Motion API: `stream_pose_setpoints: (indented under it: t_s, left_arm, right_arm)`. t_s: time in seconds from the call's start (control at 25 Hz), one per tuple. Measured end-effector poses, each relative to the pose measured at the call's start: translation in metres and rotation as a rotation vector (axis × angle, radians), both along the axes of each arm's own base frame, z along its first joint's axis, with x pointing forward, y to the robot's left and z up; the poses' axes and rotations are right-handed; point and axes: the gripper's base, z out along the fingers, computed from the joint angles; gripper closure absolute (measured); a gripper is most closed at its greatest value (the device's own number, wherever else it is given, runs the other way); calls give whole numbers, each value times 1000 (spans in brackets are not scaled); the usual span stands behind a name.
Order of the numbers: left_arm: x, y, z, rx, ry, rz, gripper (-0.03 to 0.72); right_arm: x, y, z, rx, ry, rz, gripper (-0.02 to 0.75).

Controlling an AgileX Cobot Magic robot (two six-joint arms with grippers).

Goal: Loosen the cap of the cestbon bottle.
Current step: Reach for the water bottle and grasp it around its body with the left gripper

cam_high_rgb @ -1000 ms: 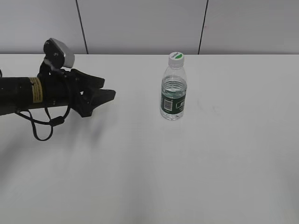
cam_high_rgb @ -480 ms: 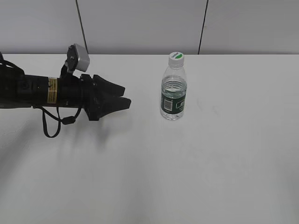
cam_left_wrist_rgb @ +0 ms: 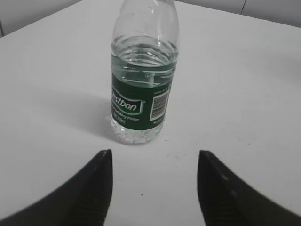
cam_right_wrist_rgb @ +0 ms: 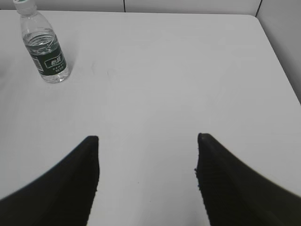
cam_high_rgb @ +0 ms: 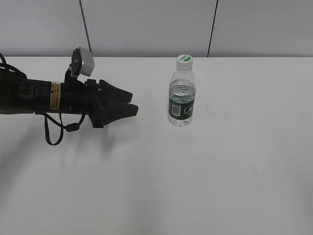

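The cestbon bottle [cam_high_rgb: 182,100] stands upright on the white table, clear with a dark green label band, part full of water. Its white cap [cam_high_rgb: 184,59] with a green patch is on the neck. The bottle also shows in the left wrist view [cam_left_wrist_rgb: 141,89], cap cut off, and in the right wrist view [cam_right_wrist_rgb: 45,49] at far left with the cap [cam_right_wrist_rgb: 23,4]. My left gripper [cam_high_rgb: 132,103] [cam_left_wrist_rgb: 154,157] is open and empty, to the left of the bottle, pointing at it. My right gripper [cam_right_wrist_rgb: 146,141] is open and empty, far from the bottle, out of the exterior view.
The white table [cam_high_rgb: 234,161] meets a grey panelled wall [cam_high_rgb: 146,24] at the back. A black cable loop [cam_high_rgb: 51,132] hangs under the left arm. The table's right edge shows in the right wrist view [cam_right_wrist_rgb: 277,56].
My left arm has moved right toward the bottle and turned level, mostly in the first half second, then only slightly. The bottle has not moved.
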Motion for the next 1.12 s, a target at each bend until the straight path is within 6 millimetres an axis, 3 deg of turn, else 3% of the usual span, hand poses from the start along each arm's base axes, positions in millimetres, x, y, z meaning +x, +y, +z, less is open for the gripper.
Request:
stream_pose_setpoints:
  t_s: [0.32, 0.64, 0.92, 1.12]
  left_arm:
    - [-2, -5, 0, -7, 23, -6, 237]
    - [-1, -21, -14, -48, 69, 35, 72]
    - [19, -30, -19, -64, 25, 36, 59]
    - [22, -45, -24, -59, 6, 2, 59]
  right_arm:
    - [0, 0, 0, 0, 0, 0, 241]
    - [0, 0, 0, 0, 0, 0, 241]
    - [0, 0, 0, 0, 1, 0, 241]
    - [0, 0, 0, 0, 0, 0, 241]
